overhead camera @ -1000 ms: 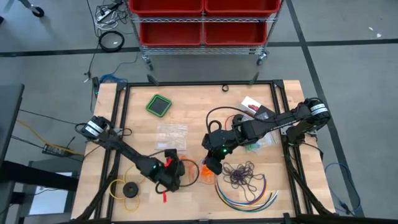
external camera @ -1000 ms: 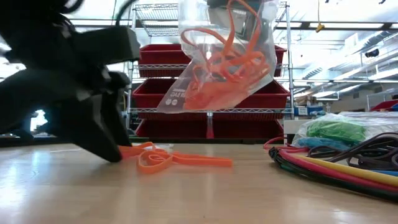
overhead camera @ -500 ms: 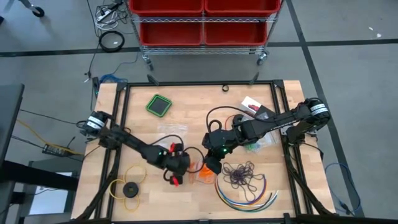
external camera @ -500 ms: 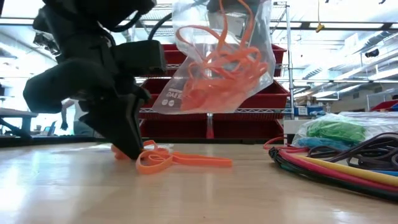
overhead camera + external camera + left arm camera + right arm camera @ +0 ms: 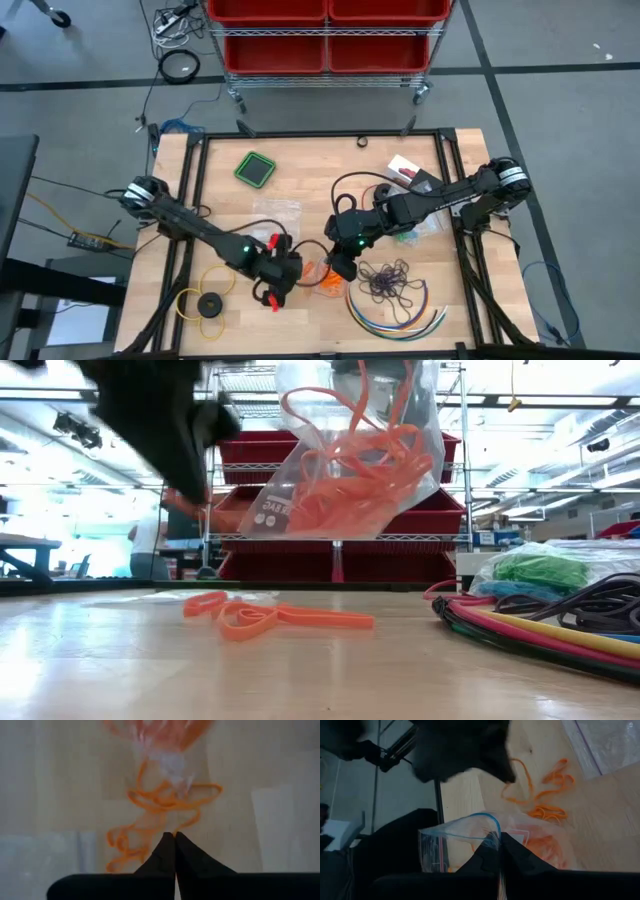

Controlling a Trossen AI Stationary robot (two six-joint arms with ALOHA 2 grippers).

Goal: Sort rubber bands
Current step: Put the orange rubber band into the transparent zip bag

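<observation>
The left gripper [image 5: 175, 836] has been closed and lifted off the counter [image 5: 300, 180], apparently empty. Orange bands [image 5: 270, 617] are left lying at its 3 o'clock. The bag [image 5: 350, 450] is kept clamped in the right gripper [image 5: 499, 842]; another pick is needed.

— What colours did you see on my table?
— I saw orange rubber bands [image 5: 270, 620] beneath a clear bag [image 5: 350, 460] of orange bands, a dark purple bunch [image 5: 388, 282], and a green square [image 5: 256, 168].
</observation>
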